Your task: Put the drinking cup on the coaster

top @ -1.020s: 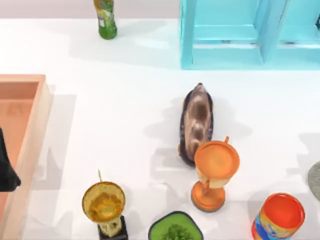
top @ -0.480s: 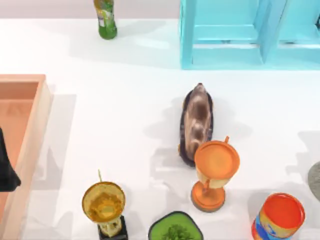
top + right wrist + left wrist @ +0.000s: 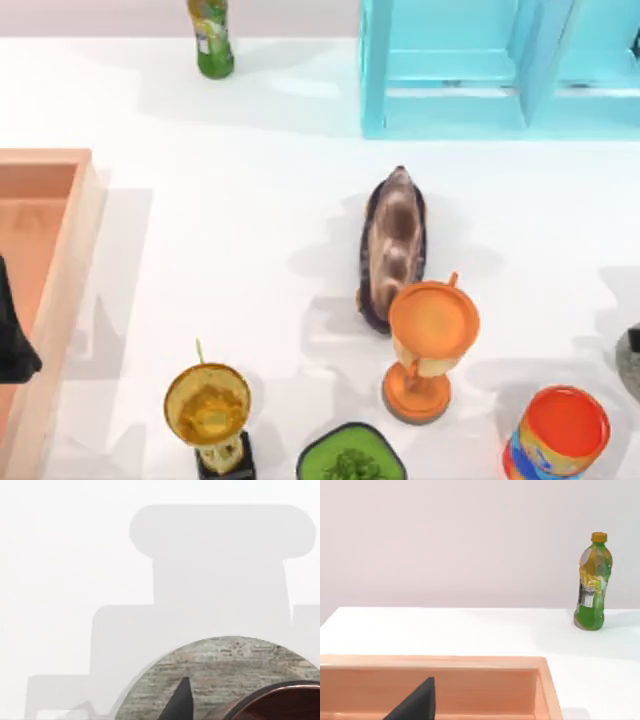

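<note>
**Cup over the grey disc at the right edge of the surface**

While the right gripper [image 3: 182, 700] is hanging low above the white surface [image 3: 250, 220], its wrist view is showing the flat round grey coaster [image 3: 215, 665] directly beneath it, with the dark maroon rim of the coppery-brown drinking cup [image 3: 280, 702] sitting just over the disc. One dark finger is pointing up beside the cup rim; whether the gripper is clamped on the cup or spread apart, I cannot tell. From above, a sliver of the coaster [image 3: 630, 362] is peeking in at the right edge of the surface, near the orange-topped can [image 3: 558, 432].

Over on the left, the left gripper [image 3: 12, 335] is parked above the shallow peach-coloured wooden tray [image 3: 62, 260], and I cannot tell how its fingers are standing either. Its wrist view is looking across the tray wall [image 3: 470, 662] toward a green and yellow plastic bottle [image 3: 592, 590] standing upright at the far side.

Around the middle, a glossy brown shoe-like object [image 3: 393, 240] is lying just behind the orange stemmed goblet [image 3: 430, 345]. A gold trophy cup on a black base [image 3: 210, 415] and a green potted plant [image 3: 351, 457] are standing along the near edge, and a turquoise shelf unit [image 3: 480, 70] is rising at the back.
</note>
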You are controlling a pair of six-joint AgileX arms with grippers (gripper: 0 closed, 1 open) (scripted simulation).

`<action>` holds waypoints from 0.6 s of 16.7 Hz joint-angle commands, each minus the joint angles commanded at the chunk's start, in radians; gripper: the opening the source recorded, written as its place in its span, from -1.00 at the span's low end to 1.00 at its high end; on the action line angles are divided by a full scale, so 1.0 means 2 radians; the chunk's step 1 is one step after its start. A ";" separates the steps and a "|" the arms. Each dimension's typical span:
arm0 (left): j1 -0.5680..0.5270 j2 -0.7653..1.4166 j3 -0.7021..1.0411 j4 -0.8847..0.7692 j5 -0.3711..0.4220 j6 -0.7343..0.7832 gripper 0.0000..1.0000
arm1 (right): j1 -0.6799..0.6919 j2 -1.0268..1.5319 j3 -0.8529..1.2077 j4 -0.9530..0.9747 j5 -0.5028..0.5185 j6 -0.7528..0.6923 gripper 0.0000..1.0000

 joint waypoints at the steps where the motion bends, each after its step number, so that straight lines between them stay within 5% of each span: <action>1: 0.000 0.000 0.000 0.000 0.000 0.000 1.00 | 0.000 0.000 0.000 0.000 0.000 0.000 -1.00; 2: 0.000 0.000 0.000 0.000 0.000 0.000 1.00 | 0.000 0.000 0.000 0.000 0.000 0.000 -1.00; 10: 0.000 0.000 0.000 0.000 0.000 0.000 1.00 | 0.000 0.000 0.000 0.000 0.000 0.000 0.21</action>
